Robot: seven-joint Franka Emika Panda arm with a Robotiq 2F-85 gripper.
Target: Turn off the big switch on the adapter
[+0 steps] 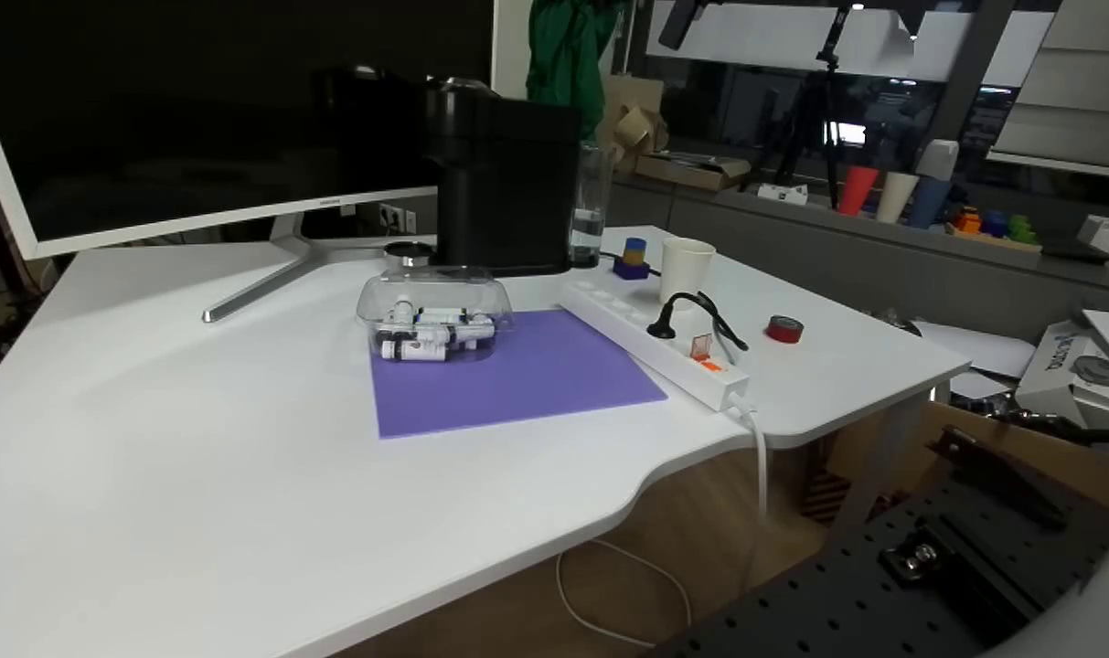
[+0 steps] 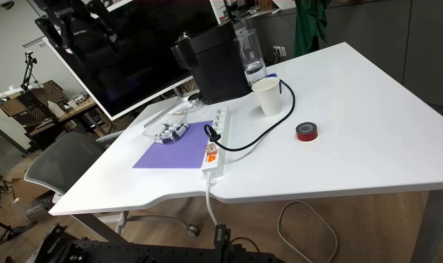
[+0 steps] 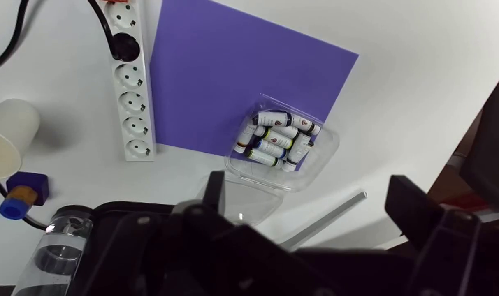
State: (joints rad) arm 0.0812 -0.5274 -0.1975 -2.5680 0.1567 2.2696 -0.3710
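Gripper (image 3: 308, 192): in the wrist view its two fingers are standing wide apart; in an exterior view it is appearing in front of the monitor (image 2: 144, 47).
Adapter (image 1: 632, 331): long and white, it is lying on the desk (image 1: 179, 439) alongside the purple sheet (image 1: 517, 393), a black plug (image 1: 661, 329) sitting in it.
Big switch (image 2: 211, 158): red-orange, it is sitting in the adapter near its white cord (image 1: 761, 466) (a translucent flap (image 1: 701, 346) is standing up beside it).
Cup (image 2: 269, 99): it is standing near the adapter.
Clear box (image 3: 319, 158): it is holding white tubes (image 3: 272, 119).

The bright tabletop (image 1: 207, 457) carries soft shadows, while the dark monitor (image 1: 197, 110) shows faint reflections.
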